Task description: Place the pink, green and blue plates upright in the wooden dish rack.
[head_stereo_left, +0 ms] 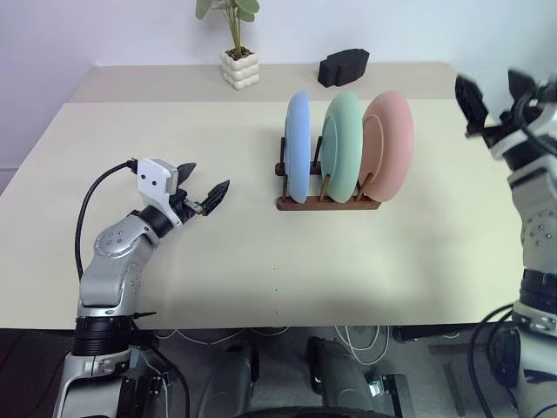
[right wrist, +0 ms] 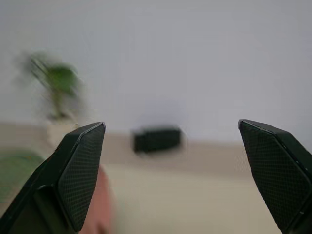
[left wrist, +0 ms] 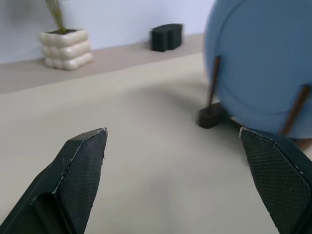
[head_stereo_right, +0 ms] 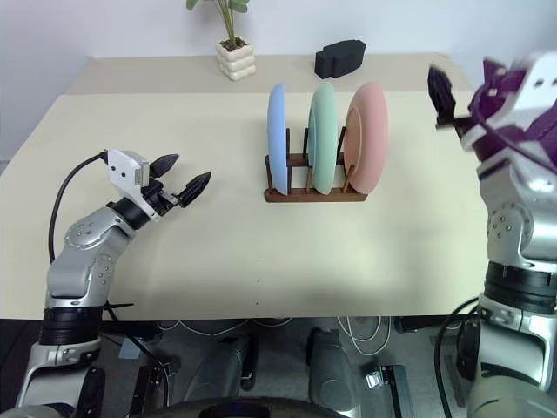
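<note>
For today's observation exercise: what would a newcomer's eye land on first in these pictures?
Three round matte plates stand upright in the small dark wooden dish rack mid-table: light blue plate on the left, mint green plate in the middle, salmon pink plate on the right. The open left gripper hovers left of the rack; the open right gripper is raised at its right.

Head stereo pair looks forward and down over table (head_stereo_left: pixel 218 261) from robot's side; both eyes share whole scene: rack (head_stereo_left: pixel 329 202), plant pot (head_stereo_left: pixel 240 68), black block (head_stereo_left: pixel 343 66) at far edge. Left wrist camera sits low near tabletop, faces rack close up, pot and block behind. Right wrist camera sits higher, faces back wall, catching pot and block.
</note>
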You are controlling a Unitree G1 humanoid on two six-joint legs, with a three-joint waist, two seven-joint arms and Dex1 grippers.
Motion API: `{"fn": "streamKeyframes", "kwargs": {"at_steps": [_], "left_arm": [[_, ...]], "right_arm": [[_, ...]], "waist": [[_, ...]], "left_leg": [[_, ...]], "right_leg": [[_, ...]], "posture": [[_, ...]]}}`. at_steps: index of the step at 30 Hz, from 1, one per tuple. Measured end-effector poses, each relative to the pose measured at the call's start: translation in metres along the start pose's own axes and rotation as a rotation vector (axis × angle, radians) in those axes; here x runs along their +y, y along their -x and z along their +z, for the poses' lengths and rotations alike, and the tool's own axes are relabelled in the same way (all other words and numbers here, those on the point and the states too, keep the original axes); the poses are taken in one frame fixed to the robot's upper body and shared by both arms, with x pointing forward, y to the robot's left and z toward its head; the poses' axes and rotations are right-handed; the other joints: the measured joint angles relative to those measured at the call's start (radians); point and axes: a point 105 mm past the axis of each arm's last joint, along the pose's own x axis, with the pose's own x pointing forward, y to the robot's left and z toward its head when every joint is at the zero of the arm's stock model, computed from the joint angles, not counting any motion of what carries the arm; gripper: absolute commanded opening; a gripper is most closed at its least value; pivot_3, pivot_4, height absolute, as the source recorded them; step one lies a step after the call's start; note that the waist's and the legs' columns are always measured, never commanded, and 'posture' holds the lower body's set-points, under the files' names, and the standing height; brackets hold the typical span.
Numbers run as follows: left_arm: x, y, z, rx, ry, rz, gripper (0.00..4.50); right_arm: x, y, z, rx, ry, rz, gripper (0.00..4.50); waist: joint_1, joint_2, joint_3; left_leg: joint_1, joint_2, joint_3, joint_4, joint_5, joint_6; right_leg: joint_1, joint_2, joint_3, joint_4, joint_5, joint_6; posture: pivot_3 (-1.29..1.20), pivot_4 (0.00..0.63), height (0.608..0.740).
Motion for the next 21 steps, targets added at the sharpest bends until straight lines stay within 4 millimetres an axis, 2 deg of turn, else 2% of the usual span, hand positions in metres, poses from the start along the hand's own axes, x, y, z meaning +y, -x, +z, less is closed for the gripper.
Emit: {"fn": "streamKeyframes", "kwargs": {"at_steps": [3, 6, 10, 13, 16, 18, 21], "left_arm": [[0.016, 0.012, -0.025, 0.07, 0.005, 0.073, 4.5], [0.016, 0.024, -0.039, 0.104, 0.017, 0.083, 4.5], [0.015, 0.032, -0.047, 0.123, 0.023, 0.082, 4.5], [0.015, 0.038, -0.052, 0.138, 0.03, 0.086, 4.5], [0.014, 0.04, -0.049, 0.128, 0.023, 0.084, 4.5], [0.009, 0.045, -0.045, 0.113, 0.024, 0.065, 4.5], [0.004, 0.054, -0.048, 0.13, 0.047, 0.05, 4.5]], "right_arm": [[-0.01, 0.026, -0.062, 0.166, 0.007, -0.043, 4.45], [-0.005, 0.046, -0.098, 0.252, 0.027, -0.008, 4.45], [-0.001, 0.049, -0.102, 0.239, 0.026, 0.053, 4.45], [-0.004, 0.054, -0.114, 0.263, 0.007, 0.074, 4.45], [-0.004, 0.056, -0.122, 0.277, -0.017, 0.108, 4.45], [0.0, 0.056, -0.121, 0.265, -0.05, 0.16, 4.45], [-0.001, 0.063, -0.125, 0.29, -0.088, 0.212, 4.45]], "waist": [[-0.005, 0.001, 0.0], [-0.003, 0.002, 0.001], [0.0, 0.001, 0.001], [0.001, 0.001, 0.001], [0.002, 0.001, 0.001], [0.0, 0.001, 0.0], [0.0, 0.001, 0.0]], "left_leg": [[0.0, 0.0, 0.001, 0.0, 0.0, 0.0], [0.0, 0.001, 0.001, 0.001, 0.0, 0.0], [0.001, 0.001, 0.0, 0.002, 0.0, 0.0], [0.001, 0.001, 0.0, 0.002, 0.0, 0.0], [0.001, 0.001, 0.0, 0.002, 0.0, 0.0], [0.001, 0.001, 0.0, 0.002, 0.0, 0.0], [0.001, 0.001, 0.0, 0.001, 0.0, 0.0]], "right_leg": [[-0.001, 0.0, 0.001, 0.001, 0.0, 0.0], [-0.001, 0.0, 0.001, 0.001, -0.001, -0.001], [0.001, 0.0, 0.001, 0.001, -0.001, -0.002], [0.001, 0.0, 0.001, 0.0, -0.001, -0.002], [0.001, 0.0, 0.001, 0.0, -0.001, -0.002], [0.001, -0.001, 0.001, 0.0, -0.001, -0.002], [0.001, 0.0, 0.001, 0.0, -0.001, -0.002]], "posture": [[0.0, 0.15, 0.736], [0.0, 0.15, 0.736], [0.0, 0.15, 0.736], [0.0, 0.15, 0.736], [0.0, 0.15, 0.736], [0.0, 0.15, 0.736], [0.0, 0.15, 0.736]]}}
